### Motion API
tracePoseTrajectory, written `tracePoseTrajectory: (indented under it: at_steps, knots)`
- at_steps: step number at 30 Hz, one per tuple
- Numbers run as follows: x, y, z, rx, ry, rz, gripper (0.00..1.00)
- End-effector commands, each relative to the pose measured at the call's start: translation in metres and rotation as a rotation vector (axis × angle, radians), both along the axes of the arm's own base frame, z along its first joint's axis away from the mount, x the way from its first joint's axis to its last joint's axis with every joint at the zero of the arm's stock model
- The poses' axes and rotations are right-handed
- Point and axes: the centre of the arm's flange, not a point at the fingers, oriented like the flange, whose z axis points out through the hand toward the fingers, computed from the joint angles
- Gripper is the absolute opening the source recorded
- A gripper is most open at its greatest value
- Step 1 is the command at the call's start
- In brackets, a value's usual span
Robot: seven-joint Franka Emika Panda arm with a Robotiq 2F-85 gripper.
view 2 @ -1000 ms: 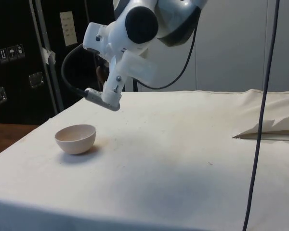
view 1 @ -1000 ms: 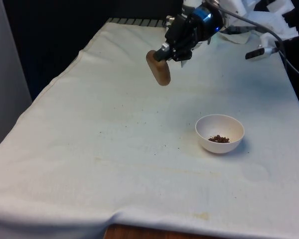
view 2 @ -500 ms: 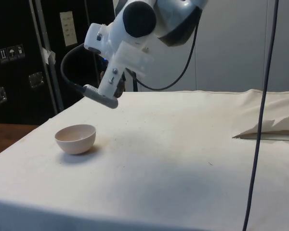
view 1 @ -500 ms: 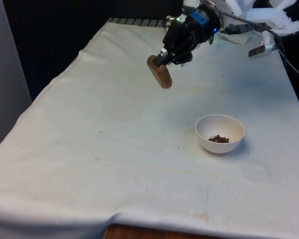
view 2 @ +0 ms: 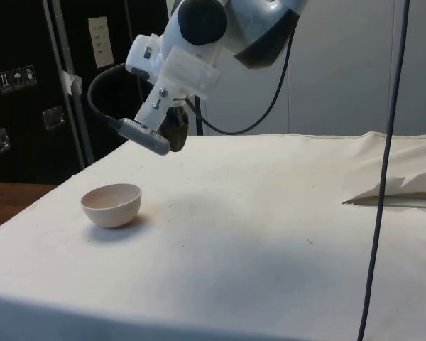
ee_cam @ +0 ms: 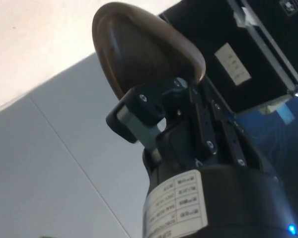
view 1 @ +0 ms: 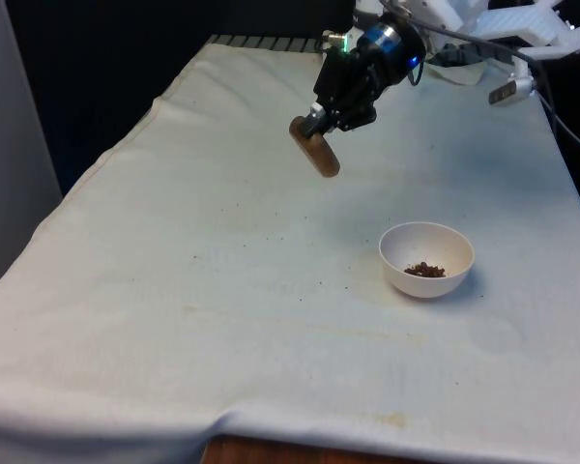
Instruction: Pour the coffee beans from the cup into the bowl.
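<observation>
Near side of the table (view 1: 222, 319): white bowl (view 1: 426, 258) sits towards the front view's right w/ coffee beans (view 1: 424, 270) already in its bottom, so the pour looks done. Further back, the end effector (view 1: 321, 118) hangs well above the cloth, away from the bowl, fingers clamped on the rim of the brown cup (view 1: 315, 152), tilted, mouth turned sideways; prob. empty, though its inside isn't clear.

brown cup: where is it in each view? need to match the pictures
Front view: cup in the gripper, tilted, above the cloth, up and to the front view's left of the bowl.
Side view: cup partly behind the wrist, above and beyond the bowl.
Wrist view: cup between the fingers.
Shared landmark: the bowl.
</observation>
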Motion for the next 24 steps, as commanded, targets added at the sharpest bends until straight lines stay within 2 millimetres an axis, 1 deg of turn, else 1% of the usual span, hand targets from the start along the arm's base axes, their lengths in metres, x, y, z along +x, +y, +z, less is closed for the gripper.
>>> tracePoseTrajectory:
  at_steps: [1,8,9,17,19,24]
  knots:
    - [0.000,-0.001,-0.002,0.019,0.015,0.000,0.00]
    - [-0.001,-0.006,-0.008,0.061,0.032,-0.025,0.00]
    - [-0.001,-0.004,-0.006,0.049,0.019,-0.026,0.00]
    - [-0.002,-0.009,-0.015,0.103,0.049,-0.054,0.00]
    - [-0.002,-0.008,-0.014,0.092,0.038,-0.057,0.00]
    - [-0.003,-0.012,-0.020,0.136,0.060,-0.077,0.00]
